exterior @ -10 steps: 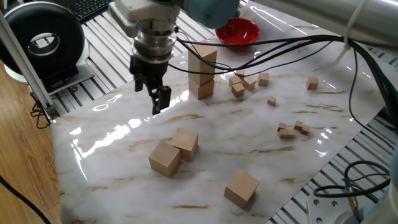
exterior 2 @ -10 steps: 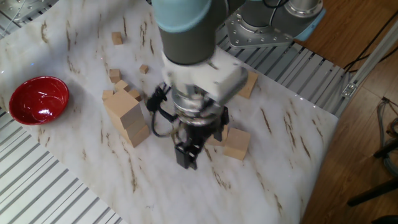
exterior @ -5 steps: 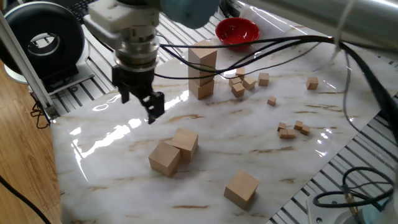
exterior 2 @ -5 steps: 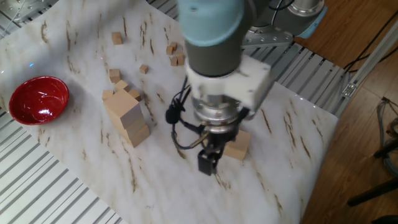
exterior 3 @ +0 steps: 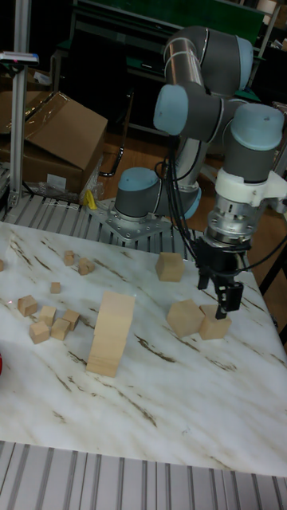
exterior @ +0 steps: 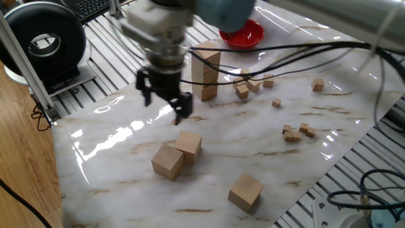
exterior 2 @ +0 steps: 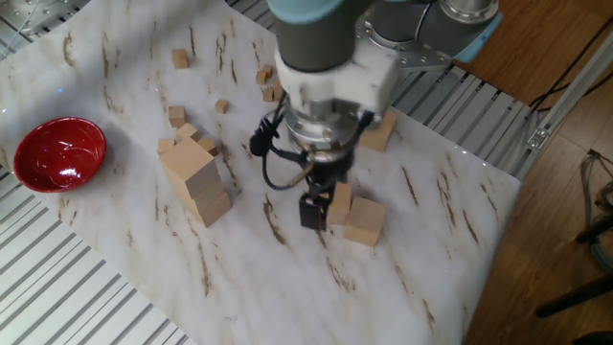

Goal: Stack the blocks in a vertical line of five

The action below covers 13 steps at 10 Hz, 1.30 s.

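A stack of three blocks point(exterior: 205, 73) stands at the back of the marble table, also seen as the stack point(exterior 2: 196, 180) and the stack point(exterior 3: 110, 335). Two loose blocks touch each other near the middle: one block point(exterior: 189, 144) and its neighbour point(exterior: 168, 161). A third loose block point(exterior: 245, 191) lies near the front edge. My gripper point(exterior: 163, 109) hangs open with nothing in it, just behind and above the touching pair. In the other fixed view the gripper point(exterior 2: 321, 209) is right beside the pair point(exterior 2: 365, 220). In the tall view the gripper point(exterior 3: 214, 296) hovers over the pair point(exterior 3: 214, 327).
A red bowl point(exterior: 242, 31) sits at the back, beyond the stack. Tiny wooden cubes point(exterior: 247, 85) are scattered beside the stack and further right point(exterior: 297, 132). Cables point(exterior: 285, 47) hang from the arm across the table. A black round device point(exterior: 44, 41) stands off the left edge.
The gripper swung out toward the table's left edge, then came back right, closer to the touching pair of blocks. It stayed open. The blocks have not moved.
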Available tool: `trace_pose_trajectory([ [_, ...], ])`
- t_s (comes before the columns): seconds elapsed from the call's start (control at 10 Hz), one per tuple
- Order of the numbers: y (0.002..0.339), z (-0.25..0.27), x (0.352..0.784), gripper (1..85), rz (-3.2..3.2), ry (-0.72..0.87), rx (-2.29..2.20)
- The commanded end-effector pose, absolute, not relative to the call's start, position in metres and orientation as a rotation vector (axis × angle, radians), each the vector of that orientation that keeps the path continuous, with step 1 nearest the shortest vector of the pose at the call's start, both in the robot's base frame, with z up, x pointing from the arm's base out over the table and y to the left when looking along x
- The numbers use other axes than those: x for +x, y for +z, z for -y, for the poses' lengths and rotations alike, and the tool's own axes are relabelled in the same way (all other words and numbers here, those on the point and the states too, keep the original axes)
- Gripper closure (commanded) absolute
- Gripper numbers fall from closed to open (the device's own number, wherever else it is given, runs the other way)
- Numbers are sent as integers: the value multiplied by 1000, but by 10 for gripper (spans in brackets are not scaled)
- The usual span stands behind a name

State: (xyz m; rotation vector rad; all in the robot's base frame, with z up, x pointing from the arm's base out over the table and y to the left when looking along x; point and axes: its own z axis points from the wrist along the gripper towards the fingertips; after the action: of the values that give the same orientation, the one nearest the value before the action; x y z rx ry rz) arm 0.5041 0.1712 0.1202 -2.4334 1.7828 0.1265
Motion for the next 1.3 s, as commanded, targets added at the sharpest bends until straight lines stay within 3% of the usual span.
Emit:
trace_pose_trajectory([
  [0.0,106,-152,503,7,-1649,44,-2577],
  [0.3,99,-152,495,7,-1561,-19,-2714],
  [1.2,56,-158,457,7,-1678,60,-2554],
])
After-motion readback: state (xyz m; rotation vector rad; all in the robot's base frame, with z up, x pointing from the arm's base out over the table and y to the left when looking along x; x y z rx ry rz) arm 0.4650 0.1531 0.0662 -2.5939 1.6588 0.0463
